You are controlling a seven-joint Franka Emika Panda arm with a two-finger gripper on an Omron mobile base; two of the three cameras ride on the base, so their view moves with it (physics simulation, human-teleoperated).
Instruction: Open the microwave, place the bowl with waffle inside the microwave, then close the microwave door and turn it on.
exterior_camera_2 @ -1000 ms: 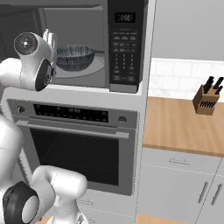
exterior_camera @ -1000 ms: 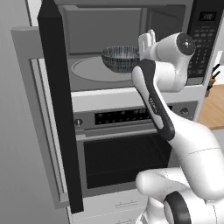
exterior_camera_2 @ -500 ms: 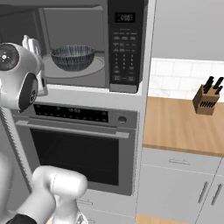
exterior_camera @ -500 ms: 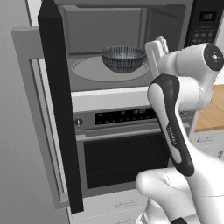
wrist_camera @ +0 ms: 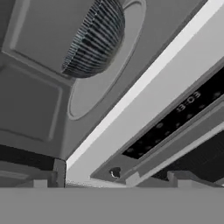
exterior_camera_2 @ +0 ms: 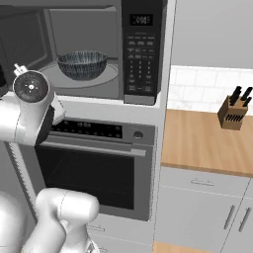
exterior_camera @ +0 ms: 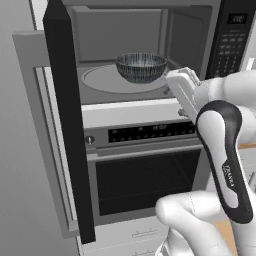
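Kitchen wall unit, microwave (exterior_camera: 150, 55) open, striped blue-grey bowl (exterior_camera: 141, 66) on turntable, gripper (exterior_camera: 181, 80) spread empty

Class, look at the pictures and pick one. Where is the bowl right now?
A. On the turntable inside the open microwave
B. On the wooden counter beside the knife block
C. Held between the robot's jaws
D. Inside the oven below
A: the bowl sits on the round turntable in the microwave cavity, with the door swung open and the gripper outside, in front of the cavity.

Glossy black microwave door (exterior_camera: 67, 125), matt grey turntable (exterior_camera: 107, 79), wooden counter (exterior_camera_2: 207, 141)
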